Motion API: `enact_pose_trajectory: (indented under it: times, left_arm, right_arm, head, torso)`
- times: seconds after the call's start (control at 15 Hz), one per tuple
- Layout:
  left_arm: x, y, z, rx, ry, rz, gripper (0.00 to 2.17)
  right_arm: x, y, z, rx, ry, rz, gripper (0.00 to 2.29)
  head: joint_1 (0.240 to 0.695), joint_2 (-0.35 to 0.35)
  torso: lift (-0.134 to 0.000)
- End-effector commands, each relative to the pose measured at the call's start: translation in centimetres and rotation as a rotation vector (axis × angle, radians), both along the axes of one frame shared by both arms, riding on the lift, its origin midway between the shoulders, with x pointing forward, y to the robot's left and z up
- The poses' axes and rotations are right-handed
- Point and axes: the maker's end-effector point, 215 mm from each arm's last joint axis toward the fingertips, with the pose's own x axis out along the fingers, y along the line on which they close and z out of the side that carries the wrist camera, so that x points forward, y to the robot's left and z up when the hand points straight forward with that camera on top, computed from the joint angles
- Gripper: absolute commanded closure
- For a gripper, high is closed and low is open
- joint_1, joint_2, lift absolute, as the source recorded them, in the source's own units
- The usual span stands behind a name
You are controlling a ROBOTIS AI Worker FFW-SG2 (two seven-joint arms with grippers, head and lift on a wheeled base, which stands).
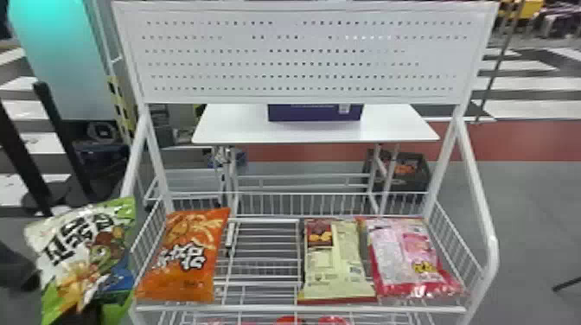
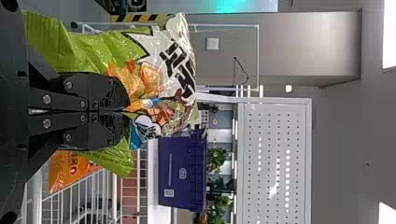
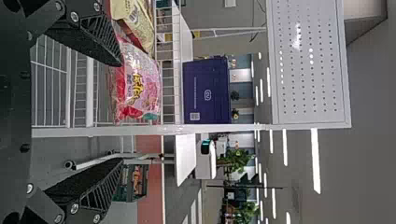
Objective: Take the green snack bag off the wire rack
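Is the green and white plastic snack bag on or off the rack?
Off: the snack bag is pinched in the left gripper, outside the left side of the white wire rack.

So the bottom of the green snack bag [image 1: 88, 259] runs off the head view's lower edge, and most of the left gripper [image 1: 82, 317] is cut off there too or tucked behind it. In the left wrist view, its jaws cover a chunk of the bag, and the bag blocks part of the orange bag [image 1: 186, 259]. The panel [image 1: 302, 56] hides the purple box's [image 1: 314, 113] top in the head view. Fine print on the yellow bag [image 1: 330, 263]? Too tiny, sorry. Red things [image 1: 333, 320] down low are cropped, no clue what they are.
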Motion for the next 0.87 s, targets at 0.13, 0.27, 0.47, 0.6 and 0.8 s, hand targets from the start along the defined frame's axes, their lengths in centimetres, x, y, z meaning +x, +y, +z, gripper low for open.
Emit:
enact_pose_trajectory:
  times: [0.13, 0.27, 0.47, 0.6, 0.8]
  left_arm:
    - [-0.21, -0.24, 0.38, -0.002, -0.008, -0.008, 2.15]
    - [-0.27, -0.3, 0.3, -0.005, -0.006, -0.008, 2.15]
    - [-0.28, -0.36, 0.37, -0.007, -0.009, -0.009, 2.15]
    - [-0.27, -0.36, 0.64, -0.012, -0.017, -0.011, 2.15]
    - [-0.29, -0.31, 0.49, -0.011, -0.014, -0.01, 2.13]
  right_arm:
    - [-0.02, 0.29, 0.29, 0.003, -0.006, 0.004, 0.17]
    - [-0.07, 0.38, 0.42, 0.004, -0.007, 0.006, 0.17]
    - [-0.17, 0.29, 0.47, 0.001, -0.006, 0.006, 0.17]
    - [-0.14, 0.4, 0.72, 0.001, -0.011, 0.008, 0.17]
    - [-0.19, 0.5, 0.85, 0.0, -0.012, 0.01, 0.17]
  head:
    - [0.499, 0.0]
    - [0.499, 0.0]
    - [0.499, 0.0]
    - [0.499, 0.0]
    - [0.499, 0.0]
  torso:
    - [0.0]
    - [0.0]
    - [0.0]
    - [0.0]
    - [0.0]
